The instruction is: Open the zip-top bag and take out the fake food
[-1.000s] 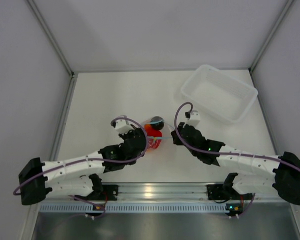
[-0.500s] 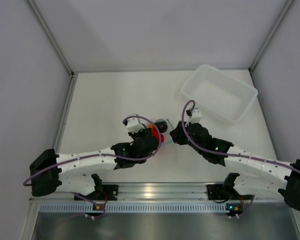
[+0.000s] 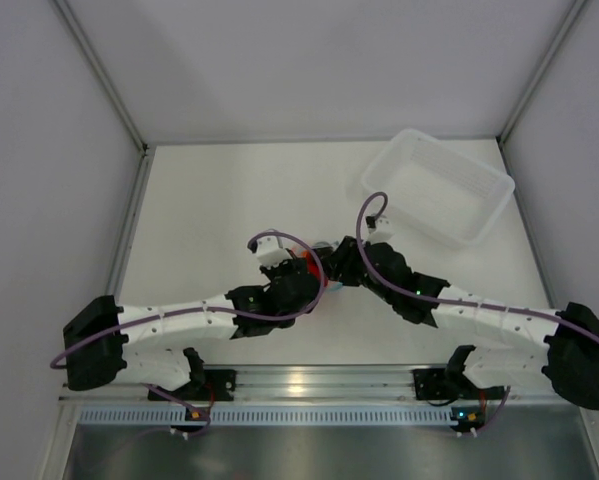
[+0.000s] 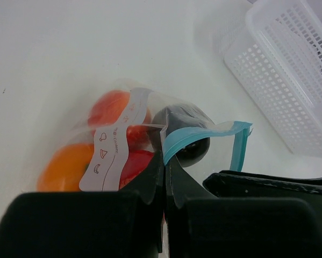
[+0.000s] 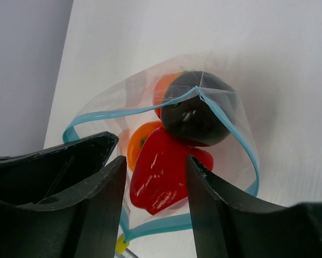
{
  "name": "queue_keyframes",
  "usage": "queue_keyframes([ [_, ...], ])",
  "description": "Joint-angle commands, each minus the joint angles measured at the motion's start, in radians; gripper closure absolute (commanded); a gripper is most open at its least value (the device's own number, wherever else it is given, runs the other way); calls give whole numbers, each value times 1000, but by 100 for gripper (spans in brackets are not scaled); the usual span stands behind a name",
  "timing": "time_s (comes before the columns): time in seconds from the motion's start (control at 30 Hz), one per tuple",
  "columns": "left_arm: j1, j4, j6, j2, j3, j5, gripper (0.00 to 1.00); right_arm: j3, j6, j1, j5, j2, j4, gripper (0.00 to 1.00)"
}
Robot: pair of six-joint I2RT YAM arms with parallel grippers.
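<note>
The zip-top bag (image 5: 225, 115) is a clear pouch with a light-blue zip strip (image 4: 204, 134), and its mouth stands open toward my right wrist camera. Inside lie a red pepper (image 5: 166, 172), a dark round piece (image 5: 195, 113) and two orange fruits (image 5: 142, 142). My left gripper (image 4: 165, 162) is shut on the bag's edge beside the zip strip; from above it (image 3: 305, 282) is just left of the bag (image 3: 317, 258). My right gripper (image 5: 155, 161) is open at the bag's mouth, with the pepper between its fingers' line; from above it (image 3: 335, 268) nearly meets the left one.
A white perforated tray (image 3: 437, 187) stands empty at the back right, also in the left wrist view (image 4: 290, 80). Grey walls close in the table on the left, right and back. Both arms cross the table's near middle.
My right gripper has moved left up to the bag's mouth. My left gripper shifted right with the bag between one second and half a second ago, then stayed about still.
</note>
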Motion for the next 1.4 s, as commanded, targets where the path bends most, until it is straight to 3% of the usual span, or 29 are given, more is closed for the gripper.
queue_keyframes([
  [0.0,-8,13,-19,-5,35,-13,100,19,121,2,27,52,124,50],
  [0.23,-10,10,4,-25,7,-31,100,-30,191,-13,12,84,194,41],
  [0.43,-10,13,26,-48,-3,-10,100,-68,214,-82,-77,141,263,41],
  [0.7,-10,13,-23,-76,-28,7,100,-106,243,-107,-53,202,302,40],
  [0.8,-10,12,-46,-80,-30,35,100,-129,232,-118,-68,228,397,38],
  [0.87,-10,13,-51,-82,-31,61,100,-140,197,-131,-123,248,522,29],
  [0.97,-10,13,-59,-88,-37,85,100,-137,168,-147,-207,297,616,26],
  [1.2,-10,19,-115,-114,-77,147,100,-24,177,-150,-240,411,475,28],
  [1.37,-10,56,-152,-115,-126,167,100,27,139,-139,-307,486,478,24],
])
